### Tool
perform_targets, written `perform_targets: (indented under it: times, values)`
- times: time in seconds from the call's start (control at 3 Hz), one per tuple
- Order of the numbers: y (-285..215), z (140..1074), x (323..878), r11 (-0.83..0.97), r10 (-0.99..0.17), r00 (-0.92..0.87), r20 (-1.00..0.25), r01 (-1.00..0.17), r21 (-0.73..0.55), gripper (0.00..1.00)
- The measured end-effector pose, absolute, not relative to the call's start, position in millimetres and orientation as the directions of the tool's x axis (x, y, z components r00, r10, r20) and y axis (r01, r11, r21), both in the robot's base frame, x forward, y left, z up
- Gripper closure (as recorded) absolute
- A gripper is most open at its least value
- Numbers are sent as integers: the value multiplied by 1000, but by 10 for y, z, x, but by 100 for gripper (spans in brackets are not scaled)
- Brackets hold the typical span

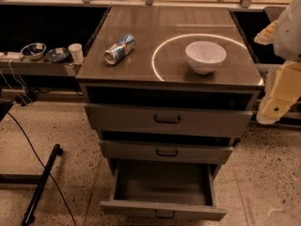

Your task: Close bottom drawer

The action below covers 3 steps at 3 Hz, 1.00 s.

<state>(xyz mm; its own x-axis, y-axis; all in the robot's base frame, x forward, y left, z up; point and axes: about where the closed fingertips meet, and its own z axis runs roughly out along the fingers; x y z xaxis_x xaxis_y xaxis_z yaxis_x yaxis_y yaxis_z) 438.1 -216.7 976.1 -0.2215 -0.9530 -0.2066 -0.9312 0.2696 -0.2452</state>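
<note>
a: three drawers are showing in the camera view. the bottom drawer [162, 210] is standing pulled far out at the foot of the cabinet [169, 22], its inside lying open to view and its small dark handle [164, 214] sitting at the centre of the front panel.

b: and the gripper?

a: the gripper [276, 102] is hanging at the right edge, beside the cabinet's top right corner. it is sitting about level with the top drawer [167, 120], well above the bottom drawer and touching nothing. it is fully open.

b: how are you judging the push?

a: i am thinking it should be coming down low and round to the front, then meeting the panel at centre, near the handle. that way the drawer is running straight and not racking. the push should be going flat, level and steady toward the cabinet until the panel is lining up under the middle drawer [167, 152].

b: anything worrying you?

a: the middle drawer is jutting out a little, so the arm should be descending well in front of it. a can [119, 49] is lying on its side on top, near a white bowl [205, 56]. i am guessing a slam could be setting the can rolling.
</note>
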Motion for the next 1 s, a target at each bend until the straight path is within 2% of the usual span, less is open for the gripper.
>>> perform_targets:
  times: [0.33, 0.67, 1.0]
  values:
    - [-2167, 9761, 4381, 270, -953, -222, -207, -931, -245, 0]
    - [-2167, 9598, 4397, 287, -940, -220, -262, -925, -251, 0]
    - [-2170, 8770, 4293, 293, -891, -206, -405, -941, -166, 0]
